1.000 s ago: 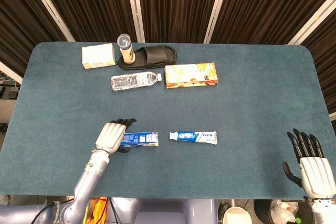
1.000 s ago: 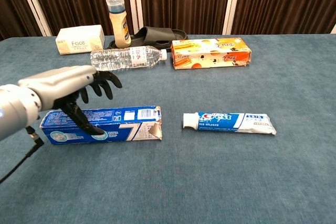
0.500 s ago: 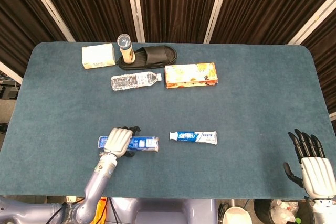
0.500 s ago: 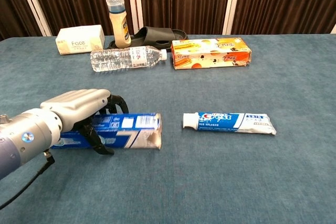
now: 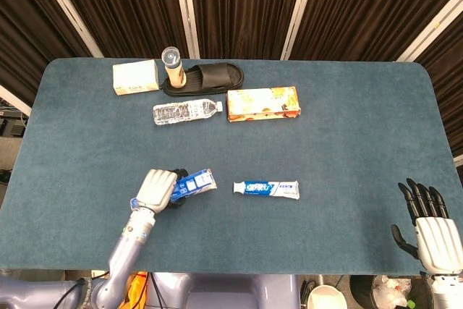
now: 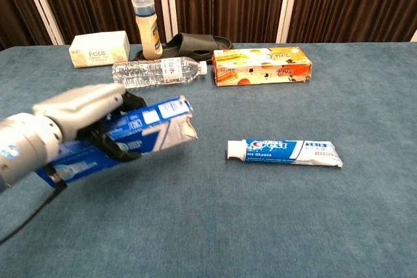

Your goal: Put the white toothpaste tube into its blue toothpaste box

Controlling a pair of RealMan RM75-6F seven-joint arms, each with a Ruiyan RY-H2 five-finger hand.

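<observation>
Left hand (image 6: 78, 118) grips the box (image 6: 140, 131), lifted, open end toward 3 o'clock — next, right hand (image 5: 432, 226), fingers apart and holding nothing, fetches the tube (image 6: 284, 152).

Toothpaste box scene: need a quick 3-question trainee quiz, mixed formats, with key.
1. True or false: the left hand holds the blue toothpaste box tilted, its open end raised.
2. Where is the white toothpaste tube? A) inside the box B) lying on the table C) in the right hand
3. Fill in: the water bottle lies just left of the ____ carton.

Key: 1 true; 2 B; 3 orange.
</observation>
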